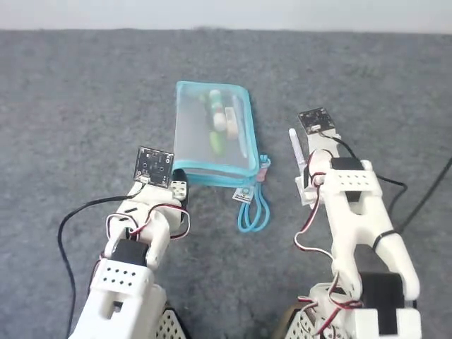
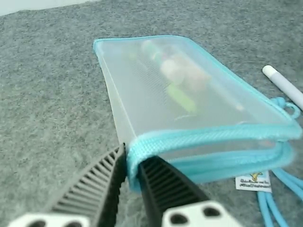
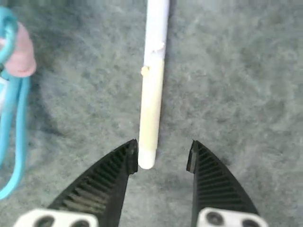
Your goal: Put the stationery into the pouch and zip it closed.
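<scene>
Two sets: left fingers (image 2: 106, 182) clenched on pouch (image 2: 142, 109) corner; right fingers (image 3: 116, 165) spread, pen (image 3: 154, 94) end between; stationery (image 2: 180, 80) inside indistinct.

No writing can be made out. The one printed item is a small white tag (image 1: 244, 195) lying just beside the near right corner of the pouch (image 1: 212, 134), by its blue cords (image 1: 253, 212). It carries a tiny yellowish picture and dark lines too blurred to read.

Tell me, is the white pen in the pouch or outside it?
Outside. The white pen lies on the grey mat, apart from the pouch, its end between the right gripper's open fingers.
</scene>
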Tool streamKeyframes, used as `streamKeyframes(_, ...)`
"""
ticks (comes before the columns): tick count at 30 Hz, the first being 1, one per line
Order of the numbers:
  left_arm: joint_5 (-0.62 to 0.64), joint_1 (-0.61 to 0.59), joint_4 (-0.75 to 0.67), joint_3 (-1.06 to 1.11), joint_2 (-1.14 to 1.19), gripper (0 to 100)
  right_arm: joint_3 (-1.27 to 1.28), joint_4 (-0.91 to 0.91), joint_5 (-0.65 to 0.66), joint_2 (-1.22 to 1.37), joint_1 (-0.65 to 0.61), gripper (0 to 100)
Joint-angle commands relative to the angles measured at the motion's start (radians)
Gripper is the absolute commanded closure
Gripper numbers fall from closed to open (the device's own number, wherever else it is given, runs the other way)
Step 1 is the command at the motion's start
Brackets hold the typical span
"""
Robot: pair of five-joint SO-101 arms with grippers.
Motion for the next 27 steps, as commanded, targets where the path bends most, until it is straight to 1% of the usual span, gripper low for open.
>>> streamKeyframes(1,-0.011,-0.005,-0.025,-0.007,-0.023,99,-0.060,-0.024,0.023,0.030,0.012,81.5)
streamKeyframes(4,-0.011,-0.005,-0.025,-0.007,-0.023,99,-0.074,-0.065,0.051,0.108,0.012,81.7)
streamKeyframes(10,-0.011,-0.005,-0.025,-0.007,-0.023,99,-0.167,-0.062,0.063,0.265,0.018,82.3)
streamKeyframes(12,-0.011,-0.005,-0.025,-0.007,-0.023,99,-0.180,-0.061,0.063,0.292,0.018,86.8)
streamKeyframes(15,-0.011,-0.005,-0.025,-0.007,-0.023,99,-0.180,-0.061,0.063,0.288,0.018,97.9)
streamKeyframes(16,-0.011,-0.005,-0.025,-0.007,-0.023,99,-0.180,-0.061,0.063,0.282,0.019,99.8)
streamKeyframes(18,-0.011,-0.005,-0.025,-0.007,-0.023,99,-0.176,-0.039,0.061,0.263,0.031,98.3)
streamKeyframes(21,-0.011,-0.005,-0.025,-0.007,-0.023,99,-0.181,0.022,0.029,0.197,0.061,99.3)
streamKeyframes(27,-0.011,-0.005,-0.026,-0.007,-0.023,99,-0.180,0.240,0.028,-0.127,0.062,99.2)
